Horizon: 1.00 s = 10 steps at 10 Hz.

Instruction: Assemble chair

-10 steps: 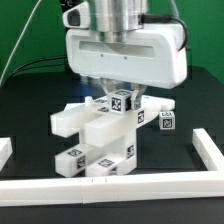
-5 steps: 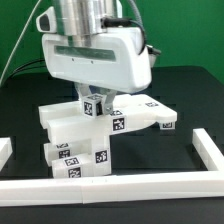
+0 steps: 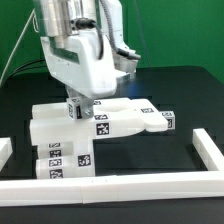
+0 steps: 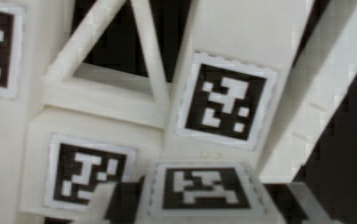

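The chair (image 3: 125, 122) is a cluster of matte-white blocky parts with black-and-white tags, standing on the black table, with a long part reaching toward the exterior view's right and stacked blocks (image 3: 62, 160) at the front left. My gripper (image 3: 78, 106) comes down from above onto the cluster's top left. It is shut on a small tagged cube (image 3: 77, 108) of the chair. In the wrist view the cube (image 4: 201, 188) sits between my dark fingers (image 4: 296, 198), with slotted tagged chair parts (image 4: 219, 100) right behind it.
A long plain white border rail (image 3: 120, 186) runs along the table's front, with a side rail (image 3: 208, 148) at the exterior view's right and a short piece (image 3: 5, 150) at the left. The robot's large glossy body (image 3: 80, 50) hangs over the chair.
My arm has moved toward the exterior view's left. The chair cluster has shifted left with it and turned, so its long part now points right.
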{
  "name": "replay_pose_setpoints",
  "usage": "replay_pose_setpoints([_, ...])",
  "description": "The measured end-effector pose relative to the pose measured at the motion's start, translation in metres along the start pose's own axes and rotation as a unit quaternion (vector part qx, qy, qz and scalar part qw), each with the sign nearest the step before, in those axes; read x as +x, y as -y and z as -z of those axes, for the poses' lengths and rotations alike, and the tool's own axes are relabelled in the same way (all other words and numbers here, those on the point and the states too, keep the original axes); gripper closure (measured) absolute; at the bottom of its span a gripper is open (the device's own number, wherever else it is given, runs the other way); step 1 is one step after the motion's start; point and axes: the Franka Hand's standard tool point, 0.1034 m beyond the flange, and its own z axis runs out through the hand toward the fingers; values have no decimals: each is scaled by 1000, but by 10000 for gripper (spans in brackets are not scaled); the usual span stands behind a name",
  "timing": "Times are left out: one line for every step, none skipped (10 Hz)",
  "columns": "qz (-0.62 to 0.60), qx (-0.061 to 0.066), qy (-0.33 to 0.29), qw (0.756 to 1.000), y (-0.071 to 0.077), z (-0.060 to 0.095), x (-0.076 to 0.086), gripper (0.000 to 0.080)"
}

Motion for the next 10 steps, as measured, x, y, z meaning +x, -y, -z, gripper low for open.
replay_pose_setpoints([-13,1,-3,1000,0,0,5,533])
replay_pose_setpoints([-51,3,-5,999,2,0,9,533])
replay_pose_setpoints([-78,6,-4,997,3,0,10,533])
replay_pose_setpoints([-167,14,2,986,3,0,8,533])
replay_pose_setpoints([-210,19,2,977,3,0,8,533])
replay_pose_setpoints([-179,19,0,984,3,0,8,510])
replay_pose_setpoints([-173,18,0,985,3,-1,8,510])
replay_pose_setpoints([-161,17,0,987,3,-1,8,326])
replay_pose_setpoints([-101,13,1,995,2,-1,8,326])
replay_pose_setpoints([-6,7,10,1000,1,0,7,187])
